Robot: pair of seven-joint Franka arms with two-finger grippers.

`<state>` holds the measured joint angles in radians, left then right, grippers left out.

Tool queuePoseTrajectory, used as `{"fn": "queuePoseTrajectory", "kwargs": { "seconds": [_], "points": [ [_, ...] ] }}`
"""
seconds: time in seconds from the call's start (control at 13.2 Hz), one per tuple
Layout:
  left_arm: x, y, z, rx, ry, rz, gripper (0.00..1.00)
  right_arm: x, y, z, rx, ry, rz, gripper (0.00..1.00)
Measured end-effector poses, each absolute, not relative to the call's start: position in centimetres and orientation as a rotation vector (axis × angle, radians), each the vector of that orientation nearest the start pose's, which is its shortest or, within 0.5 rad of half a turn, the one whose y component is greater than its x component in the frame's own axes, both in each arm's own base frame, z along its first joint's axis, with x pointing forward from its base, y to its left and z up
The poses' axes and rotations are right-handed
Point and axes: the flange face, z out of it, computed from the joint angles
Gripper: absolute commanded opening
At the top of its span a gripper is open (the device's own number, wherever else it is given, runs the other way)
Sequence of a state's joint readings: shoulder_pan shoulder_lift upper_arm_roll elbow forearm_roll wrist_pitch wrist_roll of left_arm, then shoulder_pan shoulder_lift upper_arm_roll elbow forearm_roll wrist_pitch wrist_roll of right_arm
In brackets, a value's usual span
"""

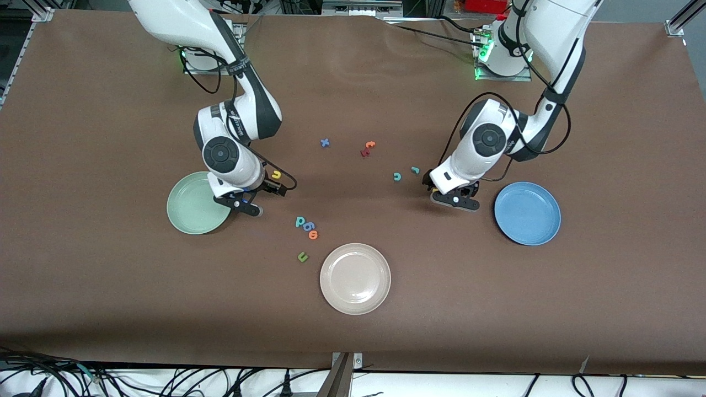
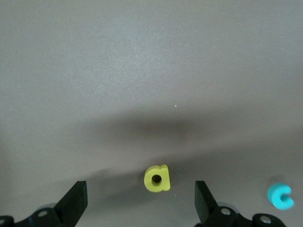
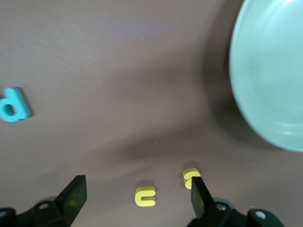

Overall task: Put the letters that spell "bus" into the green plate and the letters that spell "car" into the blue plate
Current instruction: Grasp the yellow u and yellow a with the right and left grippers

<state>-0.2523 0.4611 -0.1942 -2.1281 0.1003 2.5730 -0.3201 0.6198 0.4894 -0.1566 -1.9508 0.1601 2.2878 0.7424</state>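
Nearest the front camera, dark green "u" flat on the desk (image 1: 110, 286). Farther, green plate (image 1: 190, 212) and blue plate (image 1: 543, 229), both holding nothing. Right hand (image 3: 137, 201) fingers apart, low over yellow "u" (image 3: 145, 196), yellow "s" (image 3: 189, 176) beside. Left hand (image 2: 142, 203) fingers apart around yellow "a" (image 2: 157, 178). Teal "c" (image 1: 396, 176), teal "r" (image 1: 415, 170) farther.

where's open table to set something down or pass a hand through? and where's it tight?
Free: the brown table nearer the front camera than the cream plate, and the wide strip between the cream plate and the blue plate. Tight: the teal b, orange o and dark green u cluster; open right gripper over the yellow u; open left gripper over the yellow a.
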Motion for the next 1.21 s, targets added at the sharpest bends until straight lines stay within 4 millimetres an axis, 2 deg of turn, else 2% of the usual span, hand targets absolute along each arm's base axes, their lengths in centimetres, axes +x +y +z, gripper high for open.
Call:
{"fn": "queuePoseTrajectory", "kwargs": {
  "seconds": [0.08,0.15,0.23,0.38,0.53,0.75,0.98,1.21],
  "points": [
    [51.4,-25.4,18.4,-3.150,0.275,0.019,0.97,53.1,27.9,21.1,-3.116,0.640,0.217,0.92],
    [51.1,-25.7,17.6,-3.149,0.249,0.024,0.94,52.6,28.5,20.8,-3.107,0.671,0.215,0.86],
    [50.8,-26.0,16.9,-3.151,0.223,0.035,0.87,52.2,28.9,20.5,-3.101,0.694,0.216,0.81],
    [50.3,-26.5,16.2,-3.152,0.192,0.048,0.65,51.8,29.4,20.3,-3.097,0.711,0.221,0.73],
    [50.5,-26.7,16.6,-3.156,0.178,0.033,0.53,51.5,29.3,20.0,-3.101,0.716,0.231,0.66],
    [50.6,-26.8,16.8,-3.158,0.172,0.028,0.45,50.8,29.3,19.3,-3.103,0.729,0.241,0.66],
    [50.6,-26.8,16.9,-3.159,0.171,0.026,0.31,50.1,28.9,18.3,-3.093,0.734,0.208,0.66],
    [50.6,-27.0,17.1,-3.161,0.172,0.020,0.25,49.3,28.4,17.4,-3.095,0.741,0.203,0.65]
  ]
}}
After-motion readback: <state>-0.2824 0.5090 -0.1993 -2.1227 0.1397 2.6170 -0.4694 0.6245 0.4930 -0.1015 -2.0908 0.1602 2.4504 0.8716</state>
